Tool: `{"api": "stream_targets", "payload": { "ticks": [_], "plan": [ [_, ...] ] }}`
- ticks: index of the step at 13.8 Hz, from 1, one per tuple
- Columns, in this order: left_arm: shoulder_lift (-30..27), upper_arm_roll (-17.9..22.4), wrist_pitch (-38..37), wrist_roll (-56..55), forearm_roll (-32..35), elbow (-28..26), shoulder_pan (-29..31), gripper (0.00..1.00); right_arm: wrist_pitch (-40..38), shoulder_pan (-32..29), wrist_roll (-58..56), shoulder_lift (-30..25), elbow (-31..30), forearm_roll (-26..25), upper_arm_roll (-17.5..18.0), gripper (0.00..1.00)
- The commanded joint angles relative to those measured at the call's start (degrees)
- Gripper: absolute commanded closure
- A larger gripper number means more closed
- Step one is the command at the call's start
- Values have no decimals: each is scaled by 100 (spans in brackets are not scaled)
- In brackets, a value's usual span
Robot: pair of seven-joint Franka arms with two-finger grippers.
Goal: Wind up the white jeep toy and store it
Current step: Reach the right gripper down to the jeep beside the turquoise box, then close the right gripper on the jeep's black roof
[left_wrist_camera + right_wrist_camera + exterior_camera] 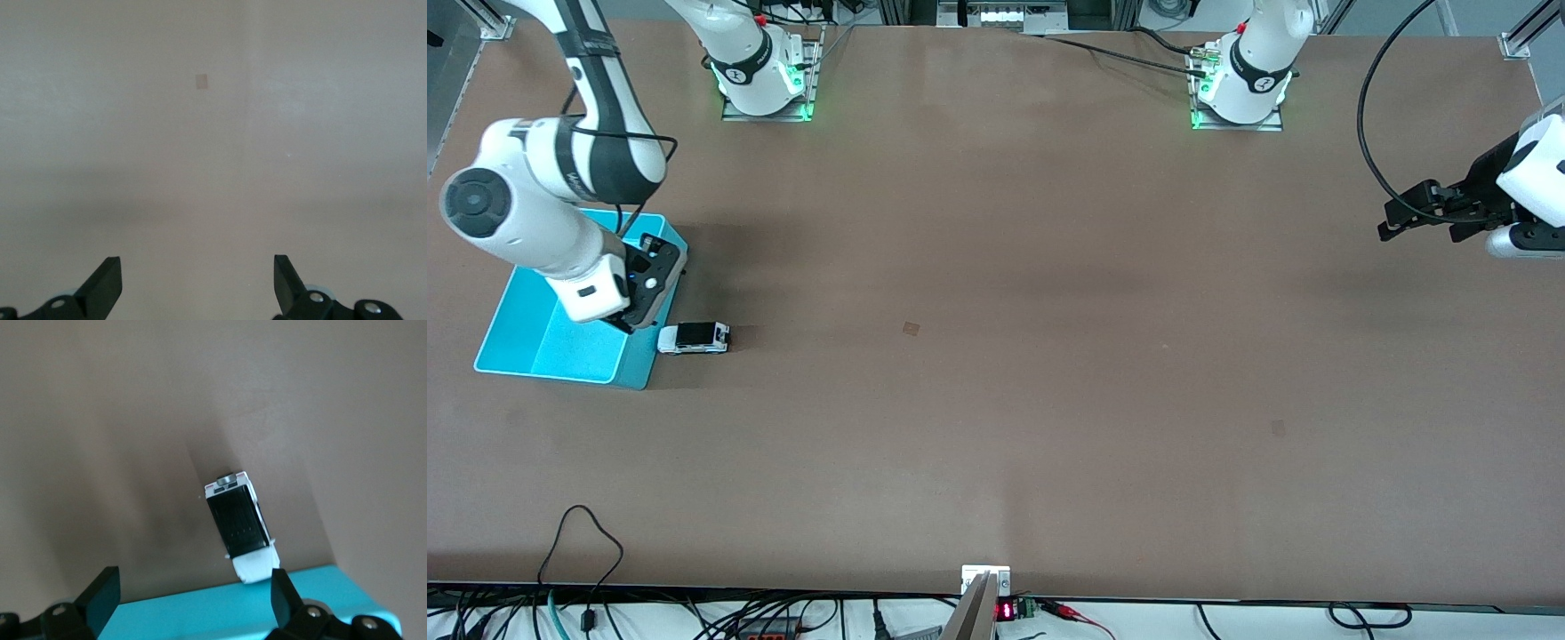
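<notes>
At the left edge of the front view, your right gripper (630,324) hung over the rim of the turquoise bin (520,347), its fingers spread wide and holding nothing. Just to the right of it in the frame, the white jeep toy (694,338) stood on its wheels on the brown table (996,356), right beside the bin's wall; whether its nose touched that wall I could not tell. The right wrist view showed the same thing: the jeep (240,527) sat in the lower middle of the picture, slightly angled, ahead of the gap between the spread fingers (100,597) and not between them.

That was your main risk. If you had come straight down, one finger would probably have struck the bin's rim, or nudged the jeep so it rolled away. A skewed pinch across the roof could also have let it slip during winding.

At the far right of the front view, your left gripper (1418,218) waited above bare table, fingers (107,283) also spread and empty.
</notes>
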Motion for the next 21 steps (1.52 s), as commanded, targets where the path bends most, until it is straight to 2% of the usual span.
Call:
{"api": "stream_targets", "payload": {
  "ticks": [1,7,19,20,21],
  "plan": [
    [-112,30,-43,-26,154,-97,-42,0,807,-297,-870,57,-454,-60,109,0],
    [-103,21,-8,-17,172,-88,-60,0,1801,-350,-1602,733,-490,-60,118,0],
    [-112,-49,88,-26,154,-79,-68,0,2628,-350,-1611,1376,-437,-104,109,1],
    [-121,-76,88,-26,154,-88,-68,0,2655,-359,-1611,1411,-428,-148,109,10],
    [-129,-137,97,-26,154,-88,-68,0,2655,-376,-1611,1420,-428,-148,109,28]
  ]
}}
